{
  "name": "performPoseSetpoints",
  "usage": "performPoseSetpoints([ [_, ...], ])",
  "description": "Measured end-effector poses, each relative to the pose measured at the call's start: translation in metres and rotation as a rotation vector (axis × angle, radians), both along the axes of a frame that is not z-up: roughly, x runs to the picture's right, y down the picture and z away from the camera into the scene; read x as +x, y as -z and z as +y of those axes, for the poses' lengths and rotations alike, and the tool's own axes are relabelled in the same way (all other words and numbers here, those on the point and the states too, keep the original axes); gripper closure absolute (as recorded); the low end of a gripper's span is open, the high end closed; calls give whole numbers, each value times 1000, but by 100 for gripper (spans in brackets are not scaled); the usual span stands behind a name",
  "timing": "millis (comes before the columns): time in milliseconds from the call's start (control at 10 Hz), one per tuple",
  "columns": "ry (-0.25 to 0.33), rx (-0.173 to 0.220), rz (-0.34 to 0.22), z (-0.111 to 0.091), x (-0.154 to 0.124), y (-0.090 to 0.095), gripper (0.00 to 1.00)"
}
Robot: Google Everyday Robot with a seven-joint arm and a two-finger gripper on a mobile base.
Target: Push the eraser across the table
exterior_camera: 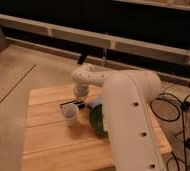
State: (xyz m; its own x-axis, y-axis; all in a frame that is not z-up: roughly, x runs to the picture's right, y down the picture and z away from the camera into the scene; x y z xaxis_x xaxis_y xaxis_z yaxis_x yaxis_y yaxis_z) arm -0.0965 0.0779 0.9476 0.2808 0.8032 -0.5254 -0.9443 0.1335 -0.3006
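The eraser point(70, 104) is a black bar lying on the light wooden table point(48, 140), just behind a small translucent cup point(70, 114). My white arm reaches in from the lower right, bends at an elbow above the table's far side, and comes down. The gripper point(80, 98) sits low at the eraser's right end, close to it or touching it. The arm's wrist hides the fingertips.
A dark green round bowl point(98, 121) lies right of the cup, partly under my arm. A small light blue block point(95, 103) sits behind it. Table edges run near on all sides. Cables point(180, 105) lie on the floor at right.
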Motion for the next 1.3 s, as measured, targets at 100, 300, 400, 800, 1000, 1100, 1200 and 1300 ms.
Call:
performPoseSetpoints([
  [100,-18,-2,-18,-2,-13,-2,100],
  [300,-64,-4,-71,-8,-45,-2,100],
  [400,-87,-8,-102,-8,-61,3,100],
  [800,-199,-24,-211,-23,-116,12,100],
  [1000,-234,6,-238,-46,-115,15,100],
  [1100,-244,25,-240,-57,-111,18,100],
  [1200,-244,23,-238,-55,-110,17,100],
  [1300,-243,24,-241,-56,-112,18,100],
])
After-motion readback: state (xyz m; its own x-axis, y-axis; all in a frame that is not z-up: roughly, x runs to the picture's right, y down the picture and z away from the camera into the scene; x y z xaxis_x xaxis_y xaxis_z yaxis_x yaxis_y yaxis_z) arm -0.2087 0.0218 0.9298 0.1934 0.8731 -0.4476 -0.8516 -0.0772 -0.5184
